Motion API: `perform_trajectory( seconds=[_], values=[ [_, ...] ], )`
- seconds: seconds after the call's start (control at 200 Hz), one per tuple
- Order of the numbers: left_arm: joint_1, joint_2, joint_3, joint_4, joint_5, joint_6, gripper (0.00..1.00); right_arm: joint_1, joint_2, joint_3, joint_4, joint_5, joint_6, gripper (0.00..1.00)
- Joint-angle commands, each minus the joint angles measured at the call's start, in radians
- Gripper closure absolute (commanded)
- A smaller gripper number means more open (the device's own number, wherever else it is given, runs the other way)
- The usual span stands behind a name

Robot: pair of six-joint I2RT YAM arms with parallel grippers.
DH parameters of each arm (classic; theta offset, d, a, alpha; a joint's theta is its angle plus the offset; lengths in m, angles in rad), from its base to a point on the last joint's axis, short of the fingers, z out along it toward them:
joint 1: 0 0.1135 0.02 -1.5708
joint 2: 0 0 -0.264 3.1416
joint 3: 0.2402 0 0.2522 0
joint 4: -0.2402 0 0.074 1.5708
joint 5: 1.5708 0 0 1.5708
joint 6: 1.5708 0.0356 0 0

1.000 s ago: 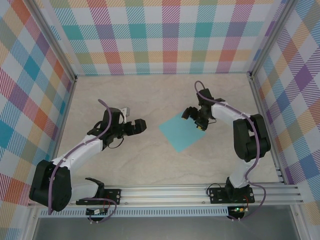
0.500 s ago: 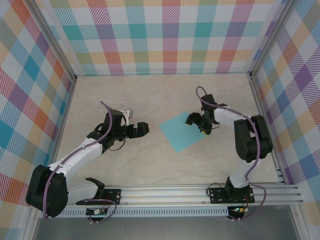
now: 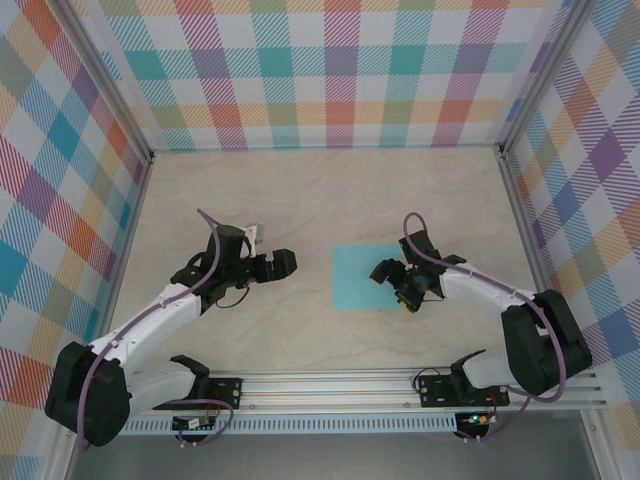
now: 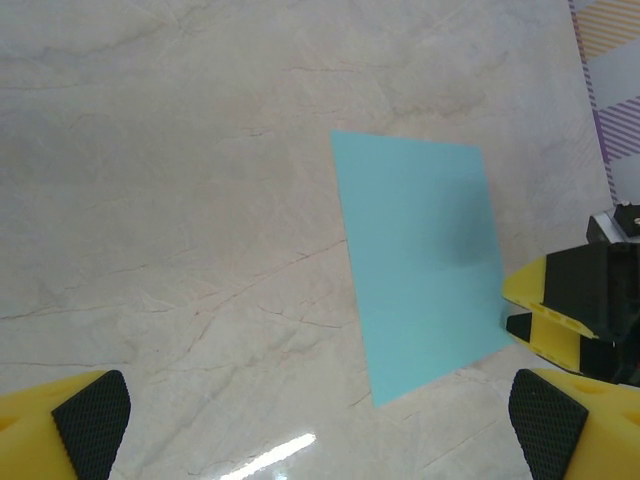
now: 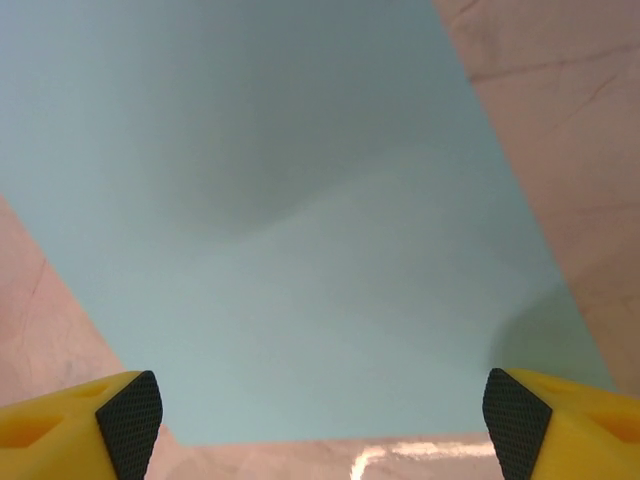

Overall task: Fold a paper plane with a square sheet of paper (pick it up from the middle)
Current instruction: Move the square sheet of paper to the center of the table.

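Note:
The square sheet of paper [image 3: 360, 277] is light turquoise and lies flat and unfolded on the marble-look table, its edges square with the table. My right gripper [image 3: 393, 284] is open at the sheet's right edge. In the right wrist view its fingertips [image 5: 130, 412] straddle the near edge of the paper [image 5: 300, 220]; whether they touch it I cannot tell. My left gripper [image 3: 289, 262] is open over bare table to the left of the sheet, pointing at it. Its wrist view shows the paper [image 4: 420, 260] ahead and the right gripper's yellow fingers [image 4: 560, 305] beyond. The paper plane is not folded yet.
Plaid walls [image 3: 330, 70] enclose the table on three sides. An aluminium rail [image 3: 340, 385] with both arm bases runs along the near edge. Bare tabletop [image 3: 300, 200] surrounds the sheet.
The sheet has turned from a diamond pose to square with the table and slid slightly nearer, moving along with the right gripper. The left gripper has barely shifted.

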Motion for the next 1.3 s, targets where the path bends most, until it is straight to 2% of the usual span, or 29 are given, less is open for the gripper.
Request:
perform_trajectory(
  seconds=[0.0, 0.065, 0.195, 0.48, 0.85, 1.015, 1.135, 1.295],
  values=[
    [-0.015, -0.01, -0.018, 0.011, -0.005, -0.025, 0.0, 0.012, -0.029, 0.08, -0.144, 0.009, -0.141, 0.14],
    [-0.016, -0.011, -0.025, 0.022, -0.016, -0.032, 0.0, 0.02, -0.02, 0.095, -0.143, -0.022, -0.211, 0.17],
    [-0.017, -0.007, -0.035, 0.033, -0.045, -0.049, 0.0, 0.066, 0.022, 0.11, -0.079, -0.087, -0.245, 0.23],
    [-0.017, -0.025, -0.045, 0.021, -0.094, -0.053, 0.0, 0.171, 0.191, 0.205, -0.06, -0.088, -0.265, 0.23],
    [-0.016, -0.001, -0.027, 0.011, -0.103, -0.034, 0.0, 0.19, 0.306, 0.213, 0.007, -0.107, -0.24, 0.24],
    [-0.017, 0.005, -0.021, 0.014, -0.106, -0.023, 0.0, 0.199, 0.274, 0.299, -0.135, 0.001, -0.309, 0.2],
    [-0.017, 0.02, -0.015, 0.023, -0.102, -0.025, 0.0, 0.201, 0.244, 0.387, -0.278, 0.171, -0.32, 0.0],
    [-0.017, 0.028, -0.001, 0.037, -0.106, -0.029, 0.0, 0.201, 0.255, 0.516, -0.41, 0.359, -0.357, 0.0]
  ],
)
